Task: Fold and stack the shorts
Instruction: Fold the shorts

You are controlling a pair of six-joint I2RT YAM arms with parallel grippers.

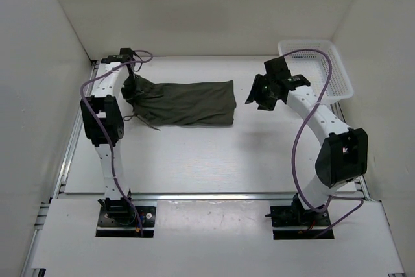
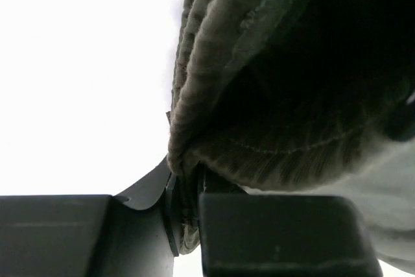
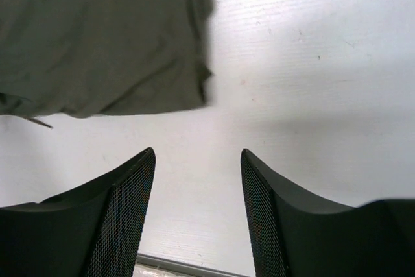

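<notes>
White walls close in on three sides of a pale tabletop (image 1: 194, 160), where we find the folding job partway through. At far left, the left pincer (image 1: 130, 86) is clamped narrow on a bunched end of the shorts (image 1: 188, 103). Our left wrist view shows a ribbed fold of olive cloth pinched tight between its two fingers.

From that grip the garment runs off to the right as one flat, dark band, and its far end stops short of the right pincer (image 1: 262, 98). That pincer hangs over bare tabletop just past the cloth's end, fingers partly open and holding nothing. Its own camera looks down between them, with the near corner of the fabric ahead and to its left.

Farther right, beyond and outboard of that pincer, a white mesh basket (image 1: 337, 79) sits in the corner.

By our reading, the shorts already appear doubled lengthwise, leg over leg, though we cannot count the layers from here. The cross fold that brings one end over the other is not yet made, and the stacking has not begun. With one end gripped and the other free, we judge the work roughly at its midpoint.
</notes>
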